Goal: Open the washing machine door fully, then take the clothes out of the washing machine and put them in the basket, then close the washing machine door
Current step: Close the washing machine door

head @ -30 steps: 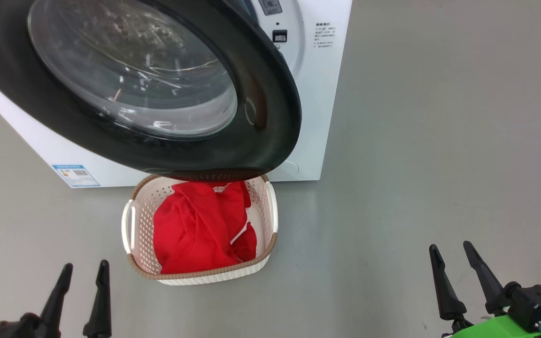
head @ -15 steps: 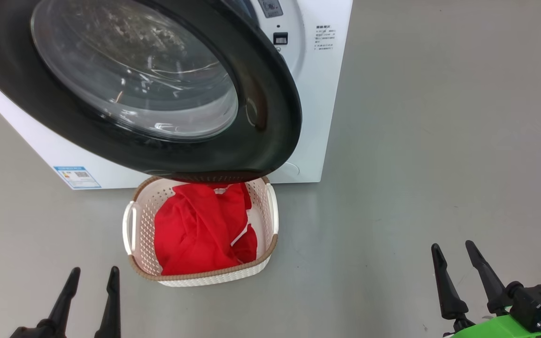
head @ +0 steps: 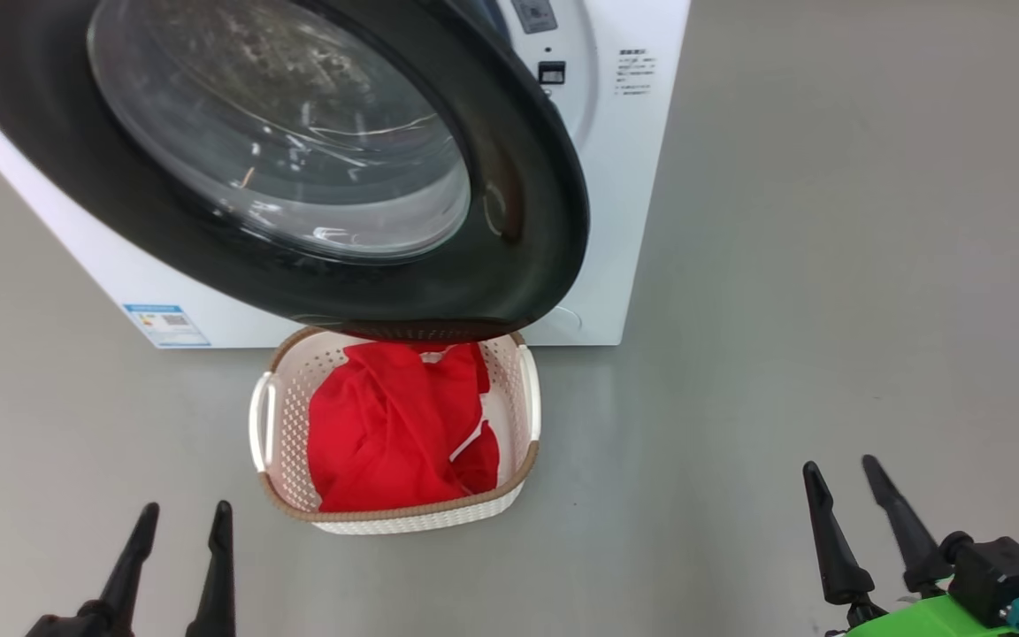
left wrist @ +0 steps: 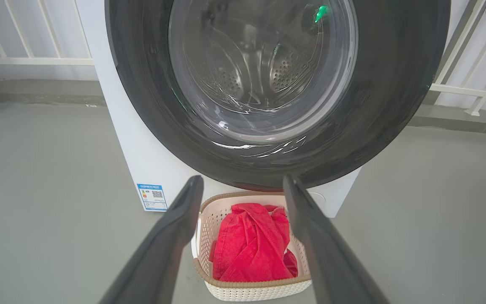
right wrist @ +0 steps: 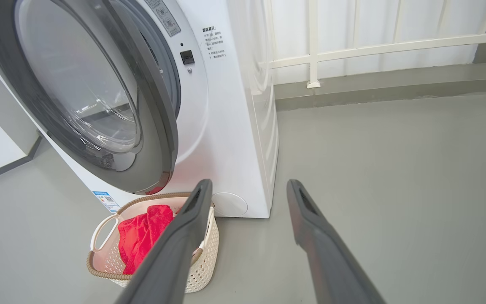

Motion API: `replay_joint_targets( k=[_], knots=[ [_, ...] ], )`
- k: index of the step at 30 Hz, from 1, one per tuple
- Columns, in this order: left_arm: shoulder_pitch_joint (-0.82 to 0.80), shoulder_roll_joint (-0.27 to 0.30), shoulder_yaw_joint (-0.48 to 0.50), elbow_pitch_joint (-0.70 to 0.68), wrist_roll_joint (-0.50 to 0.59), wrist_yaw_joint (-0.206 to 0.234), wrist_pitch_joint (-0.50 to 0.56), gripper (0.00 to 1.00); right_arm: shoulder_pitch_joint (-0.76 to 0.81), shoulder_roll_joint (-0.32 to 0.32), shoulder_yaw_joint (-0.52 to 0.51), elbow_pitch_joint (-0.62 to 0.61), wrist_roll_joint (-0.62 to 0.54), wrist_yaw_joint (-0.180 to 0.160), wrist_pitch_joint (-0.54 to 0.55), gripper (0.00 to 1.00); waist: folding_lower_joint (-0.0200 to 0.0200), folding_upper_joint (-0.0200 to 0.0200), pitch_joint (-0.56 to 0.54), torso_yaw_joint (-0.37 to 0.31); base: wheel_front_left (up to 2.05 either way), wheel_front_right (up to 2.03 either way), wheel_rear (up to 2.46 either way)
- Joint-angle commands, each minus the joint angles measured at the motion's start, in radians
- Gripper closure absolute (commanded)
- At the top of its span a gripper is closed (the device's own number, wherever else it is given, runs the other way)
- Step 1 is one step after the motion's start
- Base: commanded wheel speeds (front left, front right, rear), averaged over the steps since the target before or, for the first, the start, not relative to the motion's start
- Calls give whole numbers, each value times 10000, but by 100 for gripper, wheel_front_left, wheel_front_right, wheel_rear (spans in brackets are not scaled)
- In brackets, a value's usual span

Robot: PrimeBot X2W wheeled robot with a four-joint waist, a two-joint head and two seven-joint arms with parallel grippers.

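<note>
Basically the unloading looks done: clothes (head: 386, 433) lie in the basket (head: 403, 511), on the floor (head: 828, 265) just in front of the machine (head: 624, 221), its far end tucked under the low edge of the door (head: 536, 150). Drum (left wrist: 281, 71), seen thru the glass (left wrist: 226, 105) in the left wrist view, shows bare steel, no red, so what's left is prob. shutting the door.

Key relation: door hangs part-open, hinged on the robot's left, free edge swung out on the right, w/ a gap to the machine front plain in the right wrist view. L gripper (head: 187, 506), lower left, fingers spread & holding nothing, looks square at the glass. R gripper (head: 839, 463), lower right, fingers also apart & empty, sits out to the side of the free edge. Both are well short of the door and lower than it. Judged from here, R arm is nearer the free edge, where a push toward the machine gets most leverage; L arm lines up w/ the middle.

Writing: blue-bordered sticker (head: 164, 325) w/ QR code at the front's lower left; a block of small print (head: 636, 71) beside the latch slot (head: 551, 72), upper right; a grey panel (head: 534, 13) w/ print above. All too small to read; no brand visible.
</note>
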Motion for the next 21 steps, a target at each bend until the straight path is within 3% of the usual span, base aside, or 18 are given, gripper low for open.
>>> replay_joint_targets(
  k=[1, 2, 4, 21],
  knots=[
    [-228, 91, 300, -249, 80, -54, -122, 0, -139, -118, 288, -251, 29, 33, -65, 59, 0, -1, 6, 110, 0, 0, 0],
    [-250, 71, 258, -247, 69, -54, -122, 0, -173, -118, 369, -236, 46, 33, -65, 78, 0, -1, 8, 188, 0, 0, 0],
    [-293, 22, 146, -230, 45, -54, -122, 0, -256, -118, 510, -179, 43, 33, -65, 100, 0, -1, 7, 381, 0, 0, 0],
    [-640, -392, -742, -119, -240, -54, -122, 0, -2621, -118, 2055, 478, -35, 33, -65, 100, 0, -1, 382, 2363, 0, 0, 0]
  ],
)
